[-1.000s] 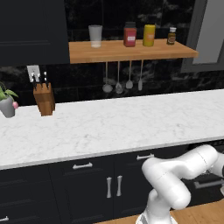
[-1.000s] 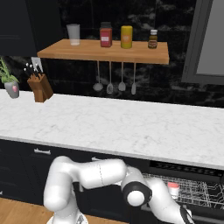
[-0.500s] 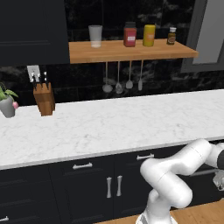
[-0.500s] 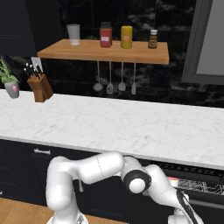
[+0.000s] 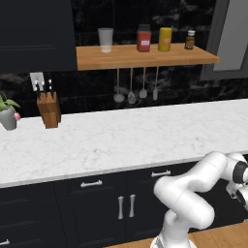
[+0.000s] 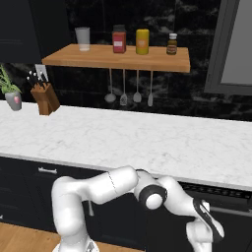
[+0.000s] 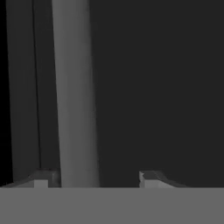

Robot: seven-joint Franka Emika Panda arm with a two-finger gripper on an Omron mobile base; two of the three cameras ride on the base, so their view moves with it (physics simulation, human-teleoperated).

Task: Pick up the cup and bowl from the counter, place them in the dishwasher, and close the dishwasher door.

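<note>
The counter (image 5: pixel 121 140) (image 6: pixel 123 140) runs across both base views, and neither the cup nor the bowl stands on it; both are out of view. The dishwasher (image 6: pixel 221 193) shows as a dark slot under the counter at the right. My arm reaches down in front of it. In the hand view a flat dark panel, the dishwasher door (image 7: pixel 157 87), lies close ahead with a grey bar (image 7: pixel 74 87) running along it. My gripper (image 7: pixel 96 178) is open, and the bar's end sits between the tips, nearer the left one.
A knife block (image 5: pixel 49 109) and a potted plant (image 5: pixel 8 116) stand at the counter's left end. The wooden shelf (image 5: pixel 145 57) carries a tumbler, jars and a small bottle, with utensils hanging below. Dark cabinets with silver handles (image 5: pixel 126 206) line the front.
A second ago the wire rack with the cup in it showed in the right base view; now a dark front covers it. My forearm has risen slightly.
</note>
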